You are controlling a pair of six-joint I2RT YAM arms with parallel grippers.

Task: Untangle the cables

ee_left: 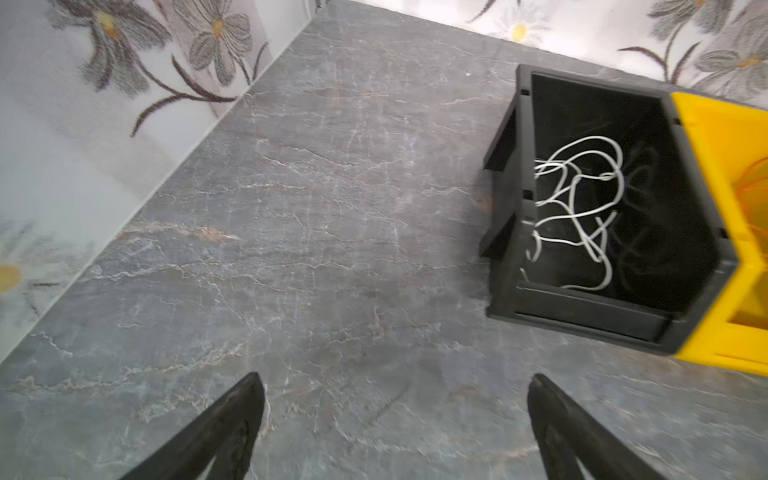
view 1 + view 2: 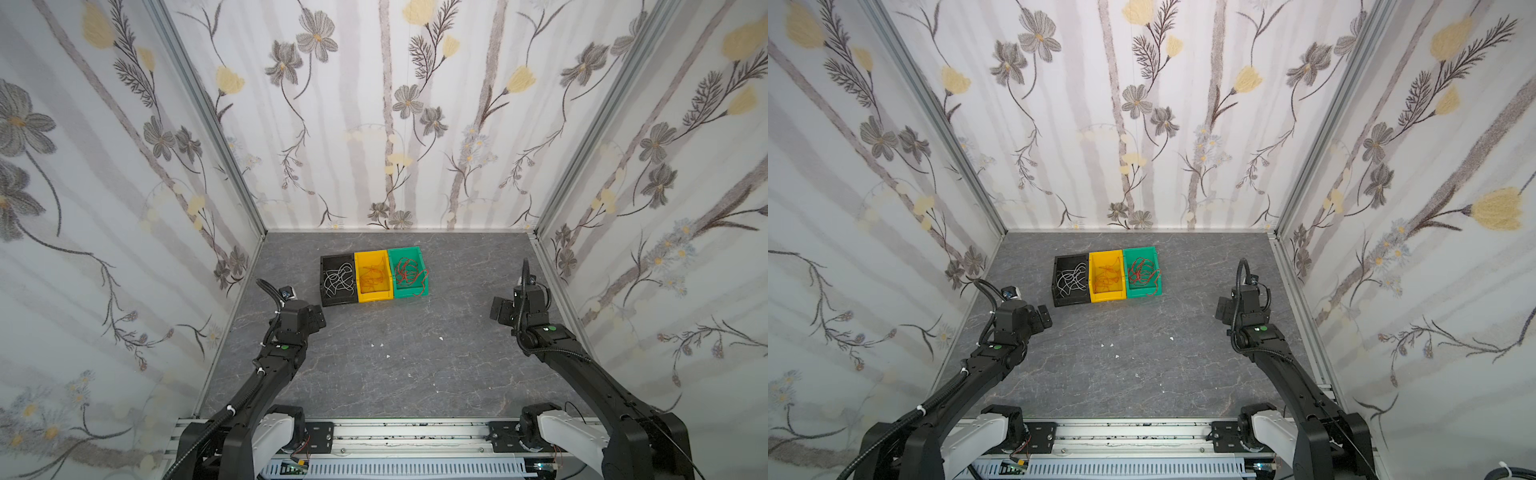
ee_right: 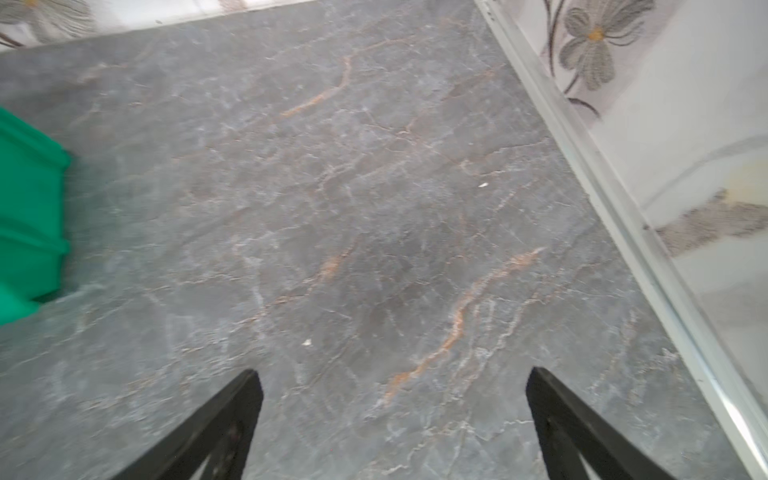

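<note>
Cables, three lots, sorted by colour:
- white cables (image 2: pixel 338 279) are coiling in the black bin (image 2: pixel 338 300)
- orange cables (image 2: pixel 372 277) are lying in the yellow bin (image 2: pixel 376 296)
- red cables (image 2: pixel 409 272) are lying in the green bin (image 2: pixel 405 252), with one strand trailing over its rim

The bins are standing side by side and touching on the grey table (image 2: pixel 395 365), keeping each colour apart.

My left claw (image 1: pixel 395 380) is hovering near the black bin. My right claw (image 3: pixel 394 376) is well apart from the green one. Both are gaping wide and gripping nothing. I am judging the sorting nearly done.
</note>
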